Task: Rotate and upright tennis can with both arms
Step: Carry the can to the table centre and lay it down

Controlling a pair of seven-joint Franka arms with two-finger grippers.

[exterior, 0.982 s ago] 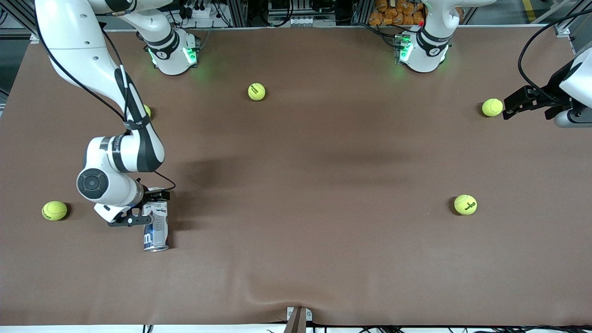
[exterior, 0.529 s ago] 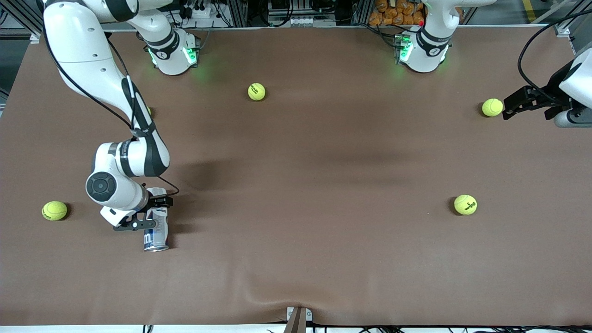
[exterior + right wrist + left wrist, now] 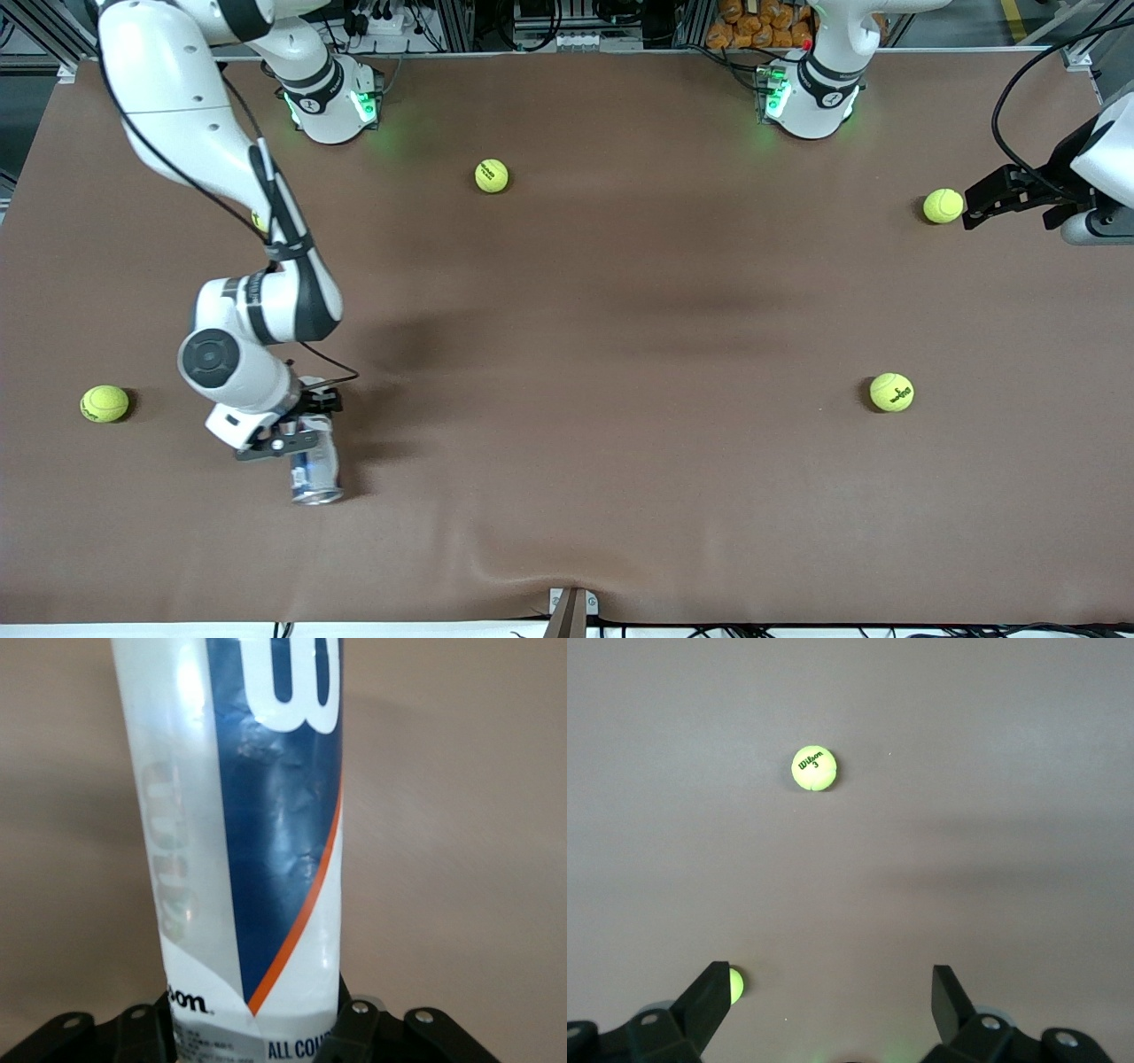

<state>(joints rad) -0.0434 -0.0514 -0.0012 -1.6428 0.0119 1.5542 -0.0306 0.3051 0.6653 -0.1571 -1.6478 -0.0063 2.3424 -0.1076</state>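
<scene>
The right pincer (image 3: 297,431) clamps the tennis can (image 3: 316,470), which lies on the tabletop (image 3: 602,354) toward the right arm's end. To upright it well, pivot slowly about the silver rim. The left pincer (image 3: 979,206), spread wide, waits beside a tennis ball (image 3: 943,206).

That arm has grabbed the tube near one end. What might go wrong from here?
The right gripper clamps the tennis can close to one end, so the long free part could swing or slip as it turns. The plastic already looks dented in the right wrist view, and a tighter squeeze may crush it. The left gripper hovers open beside a tennis ball, far from the can, so no second grip steadies it.
</scene>
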